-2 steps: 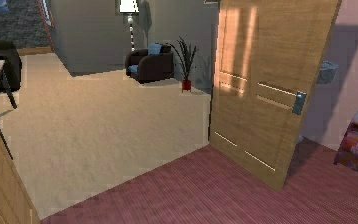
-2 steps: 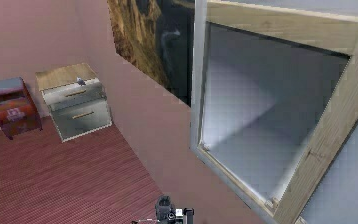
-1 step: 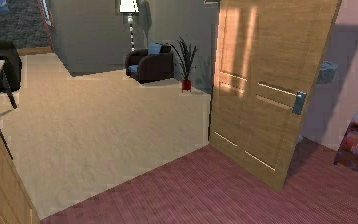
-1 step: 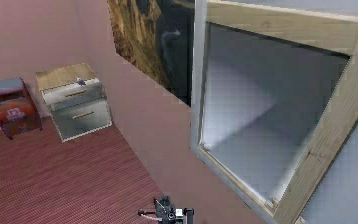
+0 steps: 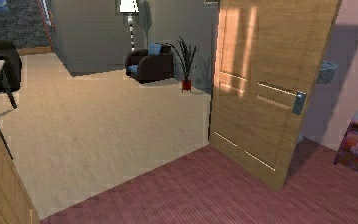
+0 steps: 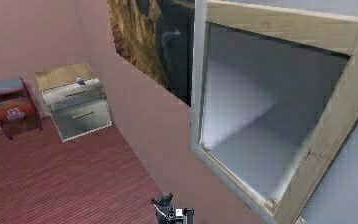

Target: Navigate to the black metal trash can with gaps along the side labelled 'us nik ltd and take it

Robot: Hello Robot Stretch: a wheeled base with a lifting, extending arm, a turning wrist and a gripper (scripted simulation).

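Arm side view: gripper (image 6: 170,210) at 6 o'clock (whether it holds anything cannot be told); striped red floor (image 6: 57,180); grey drawer cabinet (image 6: 75,103), 10 o'clock; wooden frame (image 6: 277,22), 2 o'clock. Trash can's place: cannot tell.

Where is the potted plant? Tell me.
Forward view, upper middle: the potted plant stands just right of the dark armchair and left of the wooden door.

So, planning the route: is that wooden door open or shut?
Open. The wooden door stands at an angle, and past its left edge a carpeted floor and armchair show.
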